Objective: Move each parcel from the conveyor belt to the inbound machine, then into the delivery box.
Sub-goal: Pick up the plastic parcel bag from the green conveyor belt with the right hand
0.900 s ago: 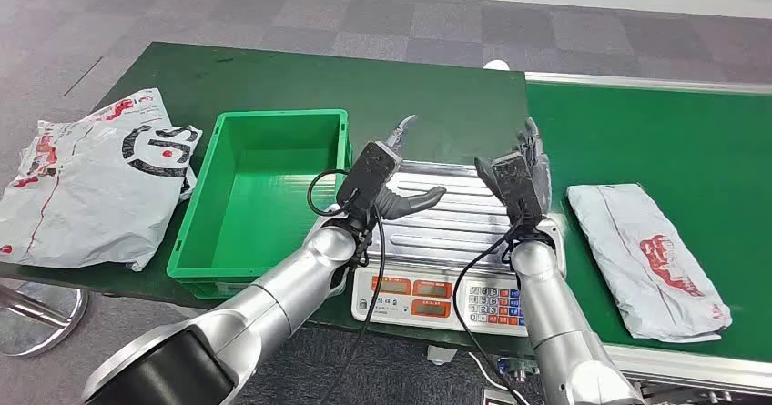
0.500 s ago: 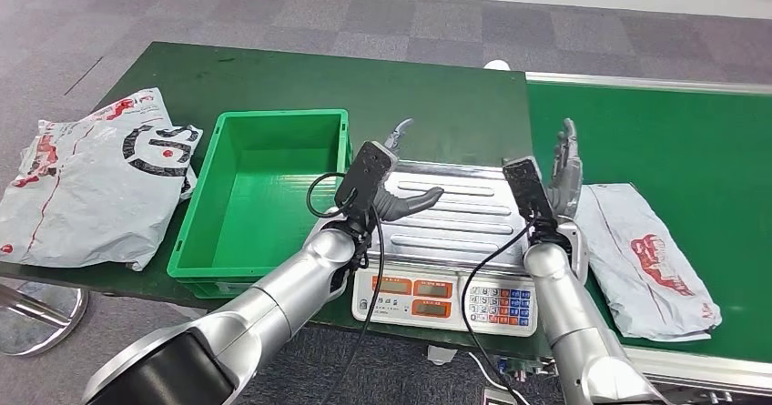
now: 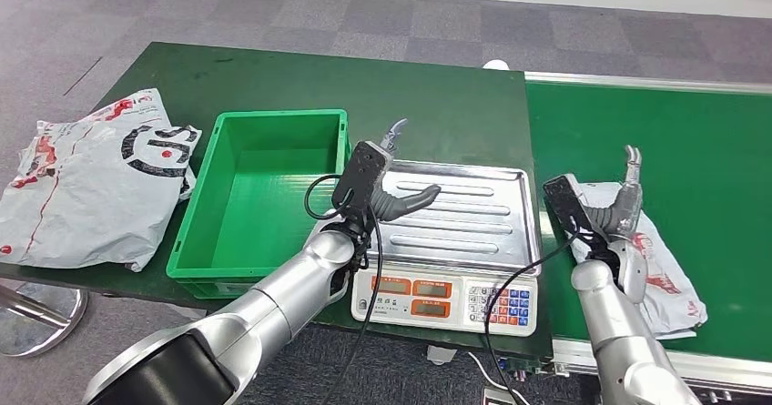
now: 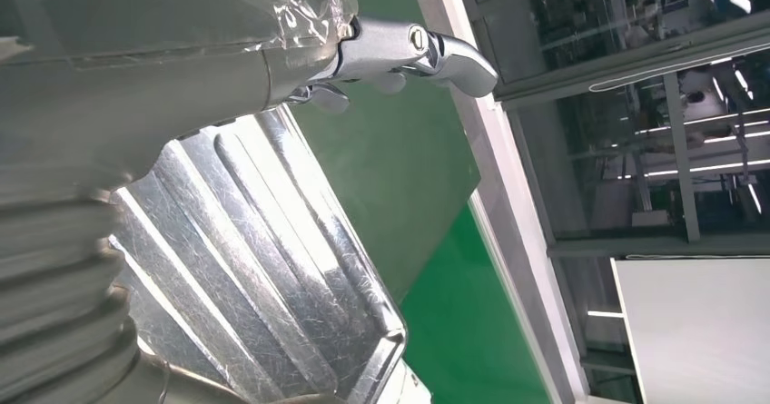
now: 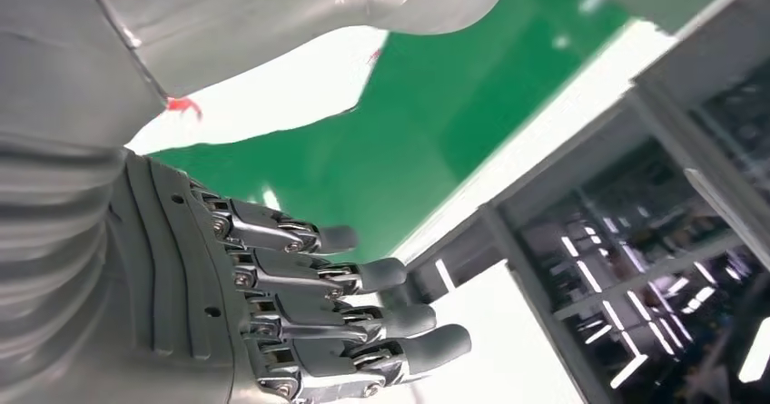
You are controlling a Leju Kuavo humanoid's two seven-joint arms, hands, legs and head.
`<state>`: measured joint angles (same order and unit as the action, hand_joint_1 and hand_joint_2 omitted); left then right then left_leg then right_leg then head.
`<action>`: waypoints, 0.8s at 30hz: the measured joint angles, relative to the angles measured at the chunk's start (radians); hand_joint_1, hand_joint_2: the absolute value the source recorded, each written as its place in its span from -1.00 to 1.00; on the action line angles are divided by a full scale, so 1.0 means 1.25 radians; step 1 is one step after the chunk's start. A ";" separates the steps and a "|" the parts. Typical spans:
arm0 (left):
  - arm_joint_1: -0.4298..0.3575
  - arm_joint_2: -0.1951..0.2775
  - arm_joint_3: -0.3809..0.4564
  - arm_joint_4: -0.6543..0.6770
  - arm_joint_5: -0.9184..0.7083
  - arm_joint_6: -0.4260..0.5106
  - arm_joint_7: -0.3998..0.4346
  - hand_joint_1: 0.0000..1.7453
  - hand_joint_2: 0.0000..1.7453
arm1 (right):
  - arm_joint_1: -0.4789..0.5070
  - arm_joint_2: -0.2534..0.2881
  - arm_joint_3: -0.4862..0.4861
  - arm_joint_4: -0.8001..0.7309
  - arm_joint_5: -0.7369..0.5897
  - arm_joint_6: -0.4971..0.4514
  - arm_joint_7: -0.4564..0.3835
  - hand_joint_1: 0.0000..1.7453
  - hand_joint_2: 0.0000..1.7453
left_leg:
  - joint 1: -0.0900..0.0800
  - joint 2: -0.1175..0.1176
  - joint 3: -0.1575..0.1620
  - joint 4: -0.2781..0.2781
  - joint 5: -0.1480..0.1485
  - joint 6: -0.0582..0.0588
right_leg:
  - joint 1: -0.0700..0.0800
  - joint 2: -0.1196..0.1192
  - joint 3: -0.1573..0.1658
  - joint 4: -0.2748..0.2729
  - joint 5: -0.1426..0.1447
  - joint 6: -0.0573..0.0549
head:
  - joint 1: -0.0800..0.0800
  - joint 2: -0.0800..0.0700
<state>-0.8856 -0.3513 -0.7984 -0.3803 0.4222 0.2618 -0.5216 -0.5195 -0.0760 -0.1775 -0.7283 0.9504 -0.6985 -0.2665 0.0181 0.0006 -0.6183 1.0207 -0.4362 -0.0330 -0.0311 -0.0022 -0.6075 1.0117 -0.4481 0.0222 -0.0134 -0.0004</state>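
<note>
Right hand over the parcel on the conveyor belt; left hand over the scale pan.

The right hand (image 3: 622, 207) hovers with fingers apart, holding nothing, above the far end of the grey parcel (image 3: 665, 268), which lies flat on the conveyor belt (image 3: 692, 141) near its front edge, just beside the scale (image 3: 455, 241). The left hand (image 3: 393, 187) is also spread and empty, positioned above the left part of the ribbed metal pan of the scale. The green delivery box (image 3: 259, 196) stands on the worktop (image 3: 419, 96) at the scale's left side. A second, larger bag (image 3: 91, 187) lies at the worktop's left edge.
</note>
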 joint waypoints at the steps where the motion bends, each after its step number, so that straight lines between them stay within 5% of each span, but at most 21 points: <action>1: 0.000 0.000 0.000 0.000 0.000 0.000 -0.001 -1.00 1.00 | 0.001 -0.004 -0.008 0.002 0.027 0.000 0.015 -1.00 1.00 | 0.000 0.000 0.000 0.000 0.000 0.000 | 0.000 0.000 0.000 0.000 0.000 0.000 | 0.000 0.000; 7: 0.000 0.000 0.001 0.005 -0.010 0.000 -0.016 -1.00 1.00 | 0.000 -0.056 -0.041 0.055 0.145 0.008 0.115 -1.00 1.00 | -0.001 -0.001 0.000 0.000 0.000 0.000 | 0.000 -0.002 0.001 0.000 0.000 0.000 | 0.000 0.000; 14: 0.000 0.000 0.003 0.011 -0.021 -0.002 -0.019 -1.00 1.00 | 0.001 -0.088 -0.046 0.102 0.166 0.027 0.152 -1.00 1.00 | -0.001 -0.001 0.000 0.000 0.000 0.001 | -0.001 -0.001 0.001 0.000 0.000 0.000 | 0.000 0.000; 19: 0.003 0.001 0.038 0.012 -0.080 -0.010 -0.021 -1.00 1.00 | 0.022 -0.096 -0.046 0.112 0.212 0.174 0.269 -1.00 1.00 | -0.001 -0.001 0.000 0.000 0.000 0.001 | -0.001 -0.001 0.001 0.000 0.000 0.000 | 0.000 0.000; 24: 0.012 0.005 0.103 0.010 -0.142 -0.017 -0.025 -1.00 1.00 | 0.074 -0.077 -0.046 0.099 0.253 0.266 0.309 -1.00 1.00 | -0.001 -0.001 0.000 0.000 0.000 0.001 | -0.001 -0.001 0.001 0.000 0.000 0.000 | 0.000 0.000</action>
<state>-0.8707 -0.3450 -0.6695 -0.3674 0.2449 0.2407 -0.5528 -0.4274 -0.1728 -0.2354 -0.6051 1.2667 -0.3658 0.1194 0.0166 -0.0008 -0.6185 1.0203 -0.4367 -0.0321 -0.0326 -0.0038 -0.6064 1.0116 -0.4483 0.0228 -0.0134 -0.0004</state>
